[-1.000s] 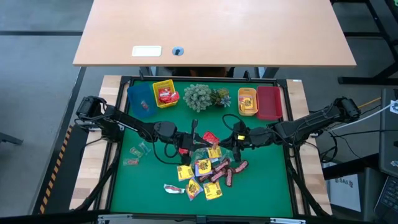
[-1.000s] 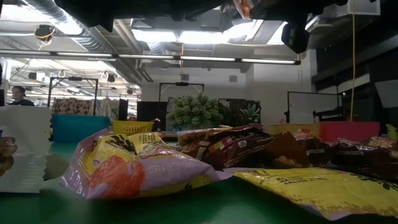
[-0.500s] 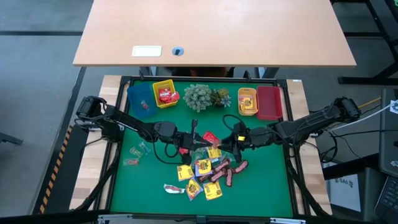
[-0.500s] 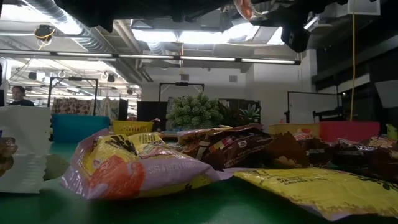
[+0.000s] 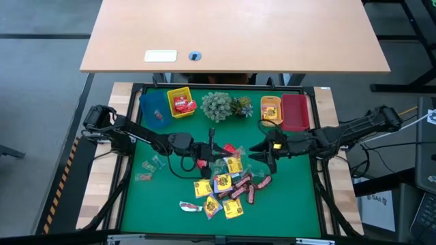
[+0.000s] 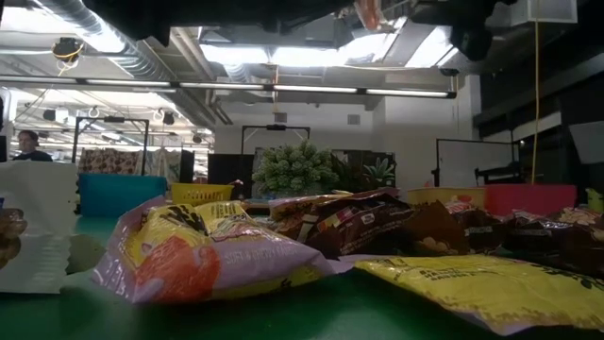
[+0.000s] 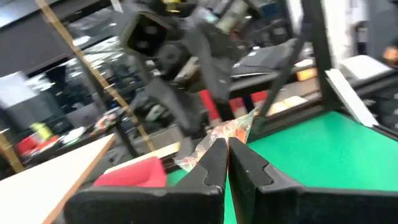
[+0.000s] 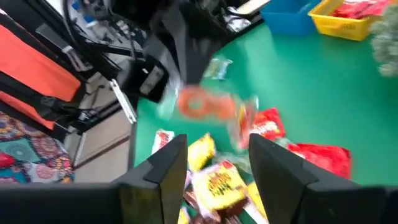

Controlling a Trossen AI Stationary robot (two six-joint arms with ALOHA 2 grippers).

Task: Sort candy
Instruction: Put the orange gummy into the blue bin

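The candy pile point(image 5: 228, 187) lies on the green mat: yellow square packets, dark bars and red packets. My left gripper point(image 5: 206, 154) is shut on a clear-wrapped candy with an orange sweet point(image 7: 227, 132), held above the pile's far edge. My right gripper point(image 5: 259, 154) point(image 8: 217, 165) stands open to the right of that candy, touching nothing. In the right wrist view the held candy point(image 8: 205, 106) shows blurred beyond my open fingers. Three clear-wrapped sweets point(image 5: 150, 169) lie apart at the mat's left. My left gripper pinches one end of the clear wrapper point(image 7: 219, 138) between its two shut fingers. The fingers lie level and come from the table's left. The rest of the wrapper sticks out past the fingertips toward the right arm, lifted clear of the mat.
Along the far edge stand a blue bin point(image 5: 154, 109), a yellow bin point(image 5: 181, 102) with red packets, a grey-green plant cluster point(image 5: 221, 105), an orange bin point(image 5: 271, 110) and a red bin point(image 5: 294, 111). Bare mat lies at the near left and near right.
My right gripper has opened and let go of the clear-wrapped candy, then drawn back toward the table's right edge and a little up. The candy stays in my left gripper, which has kept still.
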